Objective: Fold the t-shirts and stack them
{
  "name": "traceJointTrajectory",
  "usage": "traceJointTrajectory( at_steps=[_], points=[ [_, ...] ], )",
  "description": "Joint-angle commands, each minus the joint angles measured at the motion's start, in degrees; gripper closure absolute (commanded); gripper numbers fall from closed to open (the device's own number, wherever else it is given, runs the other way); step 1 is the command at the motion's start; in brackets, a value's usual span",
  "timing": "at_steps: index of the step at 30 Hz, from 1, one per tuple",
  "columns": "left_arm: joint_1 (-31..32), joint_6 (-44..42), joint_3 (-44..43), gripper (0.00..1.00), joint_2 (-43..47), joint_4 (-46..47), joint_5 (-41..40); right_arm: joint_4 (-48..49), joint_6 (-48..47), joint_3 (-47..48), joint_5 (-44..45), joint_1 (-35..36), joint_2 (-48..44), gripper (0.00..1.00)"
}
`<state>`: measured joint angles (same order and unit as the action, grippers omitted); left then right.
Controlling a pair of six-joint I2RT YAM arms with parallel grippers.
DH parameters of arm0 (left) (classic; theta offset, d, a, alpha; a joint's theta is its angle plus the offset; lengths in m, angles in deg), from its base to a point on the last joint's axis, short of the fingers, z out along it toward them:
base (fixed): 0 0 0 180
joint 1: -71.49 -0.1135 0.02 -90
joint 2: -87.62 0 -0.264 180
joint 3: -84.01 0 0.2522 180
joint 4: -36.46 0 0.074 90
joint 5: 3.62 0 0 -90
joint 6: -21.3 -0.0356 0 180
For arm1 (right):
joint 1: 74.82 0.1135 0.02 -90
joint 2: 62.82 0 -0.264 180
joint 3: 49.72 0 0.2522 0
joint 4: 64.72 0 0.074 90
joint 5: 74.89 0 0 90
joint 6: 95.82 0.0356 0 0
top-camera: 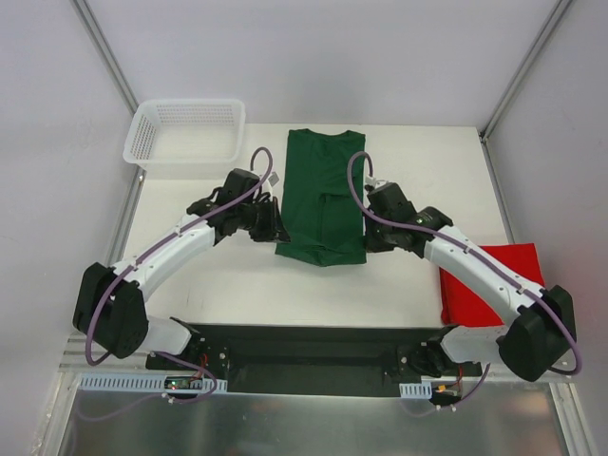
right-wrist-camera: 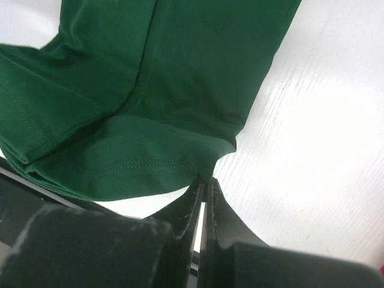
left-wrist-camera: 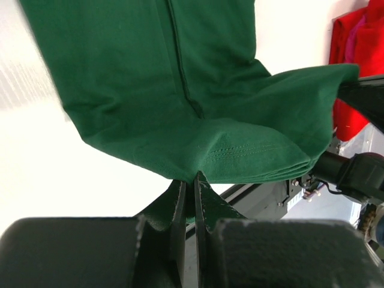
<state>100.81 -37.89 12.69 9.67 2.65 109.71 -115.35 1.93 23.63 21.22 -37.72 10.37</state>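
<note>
Closest to the lens, my left gripper (left-wrist-camera: 193,180) is pinched tight on the left corner of the green t-shirt (top-camera: 323,195) at its near hem. My right gripper (right-wrist-camera: 204,183) is clamped the same way on the right corner. Between the two grips the hem hangs lifted off the table (top-camera: 237,285). Shirt lies mid-table, sleeves folded in. Folded red t-shirt (top-camera: 521,261) at near right edge, partly under my right arm. White mesh basket (top-camera: 152,142) at far left corner.

T-shirts: two in all, one green t-shirt (top-camera: 323,190) and one red t-shirt (top-camera: 518,261). White mesh basket (top-camera: 190,104): one. Robot arms: two, a left arm (top-camera: 171,252) and a right arm (top-camera: 475,266). Bench (top-camera: 237,285): one.
</note>
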Motion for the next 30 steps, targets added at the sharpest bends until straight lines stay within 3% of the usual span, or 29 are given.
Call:
traceJointTrajectory(
  at_steps=[1, 30],
  points=[
    [0.4, -2.0, -3.3, 1.00, -1.8, -1.7, -2.0, -1.6, -3.3, 4.7, 1.8, -1.9, 1.6, 0.99],
    [-4.8, -5.6, -19.2, 1.00, -18.3, -5.9, -5.3, -2.2, -10.1, 19.9, 3.6, -7.0, 19.4, 0.99]
  ],
)
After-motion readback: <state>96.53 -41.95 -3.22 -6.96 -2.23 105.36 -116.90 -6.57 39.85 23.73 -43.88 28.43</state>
